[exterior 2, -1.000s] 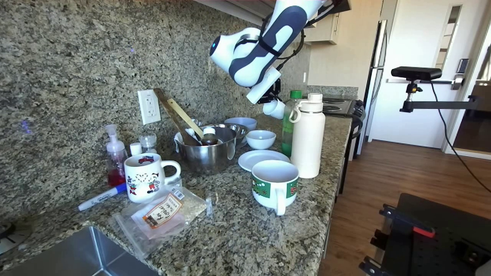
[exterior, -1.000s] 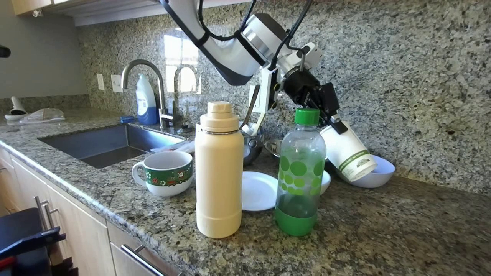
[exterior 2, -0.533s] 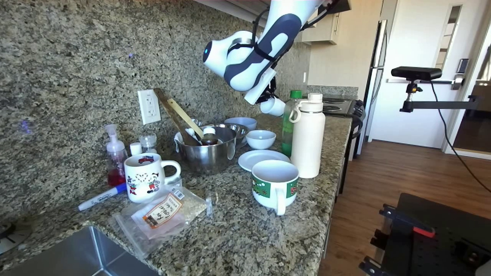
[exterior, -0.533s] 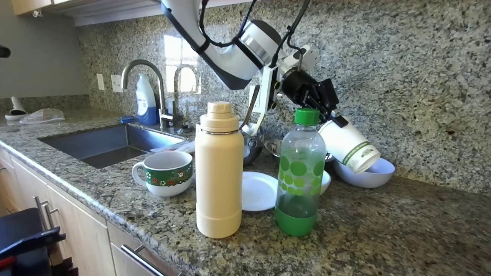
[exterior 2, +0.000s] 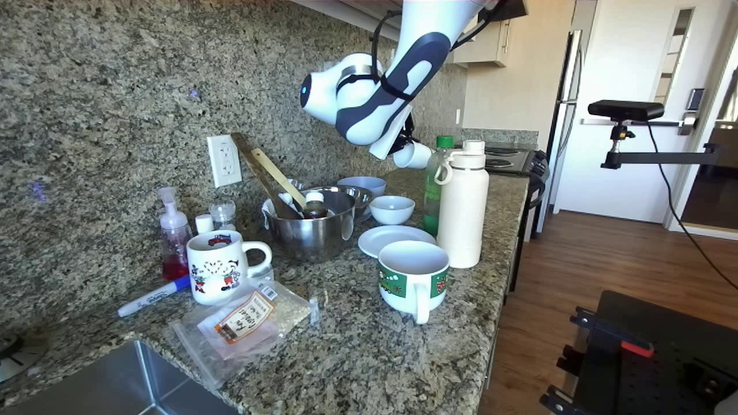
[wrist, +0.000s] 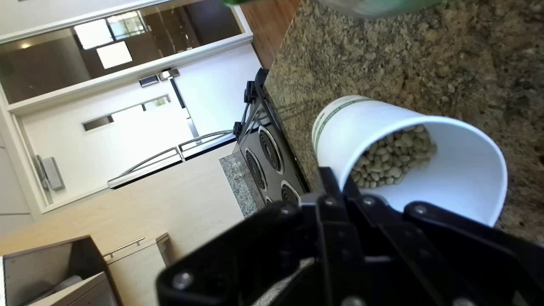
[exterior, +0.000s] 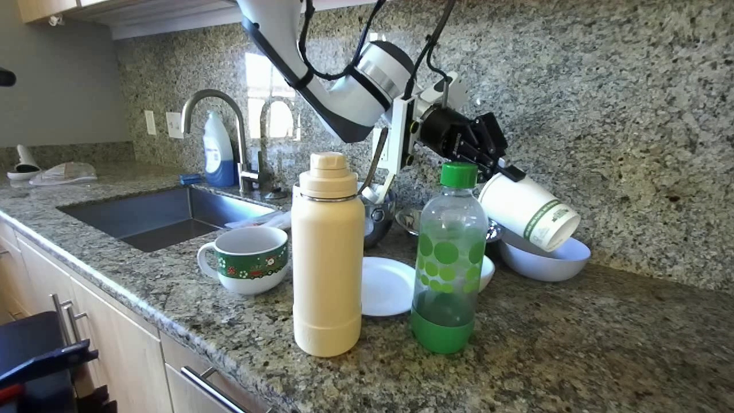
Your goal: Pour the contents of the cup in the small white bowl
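Cup point(exterior: 519, 211): held in the air over the tabletop point(exterior: 579, 344), strongly tilted, mouth end nearest the gripper point(wrist: 339, 177) and base lower than mouth. Its side is pinched at the rim by the clenched gripper; by this grasp most of the opening is left free, presumably so that the load can be tipped out unhindered. Pale nut-like pieces point(wrist: 389, 159) are seen gathered deep inside, against one side; none is seen falling. Pouring is judged to be at its tilting stage: since the base lies below the mouth, more tipping is thought to be needed.

Small bowl point(exterior 2: 392, 214): upright on the tabletop, between the steel bowl point(exterior 2: 319, 241) and the green bottle point(exterior: 447, 275), open side up, as suits a receiver. Whether the cup's mouth is lined up above it cannot be told; a check is advised before more tilt is given, as pieces could be lost on the tabletop or into the large bowl point(exterior: 550, 268), which in an exterior view appears behind the cup's base.

Plate point(exterior 2: 395, 238): flat, just beside the small bowl. Green bottle and flask point(exterior: 327, 269): both upright, nearer the front edge. The cup's height is presumably chosen so that the bowl rims are cleared.
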`<action>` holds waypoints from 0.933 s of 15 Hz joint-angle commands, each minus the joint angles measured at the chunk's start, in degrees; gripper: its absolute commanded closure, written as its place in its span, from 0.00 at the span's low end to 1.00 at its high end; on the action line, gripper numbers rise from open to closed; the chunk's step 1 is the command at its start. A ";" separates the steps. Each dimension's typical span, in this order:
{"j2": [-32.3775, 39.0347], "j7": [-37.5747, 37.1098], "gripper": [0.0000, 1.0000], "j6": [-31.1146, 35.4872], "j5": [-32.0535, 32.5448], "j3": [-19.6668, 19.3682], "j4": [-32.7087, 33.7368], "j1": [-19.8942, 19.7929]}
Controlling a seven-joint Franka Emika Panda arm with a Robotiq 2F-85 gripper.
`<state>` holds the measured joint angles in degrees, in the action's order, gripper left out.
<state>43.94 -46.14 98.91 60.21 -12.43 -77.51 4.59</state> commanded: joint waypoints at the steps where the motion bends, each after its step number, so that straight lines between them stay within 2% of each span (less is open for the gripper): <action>1: 1.44 2.47 0.99 -3.59 2.89 0.85 1.80 0.17; 14: 3.55 6.47 0.99 -10.42 12.27 3.26 0.87 1.76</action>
<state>46.64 -41.72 91.68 70.04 -9.73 -77.50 5.80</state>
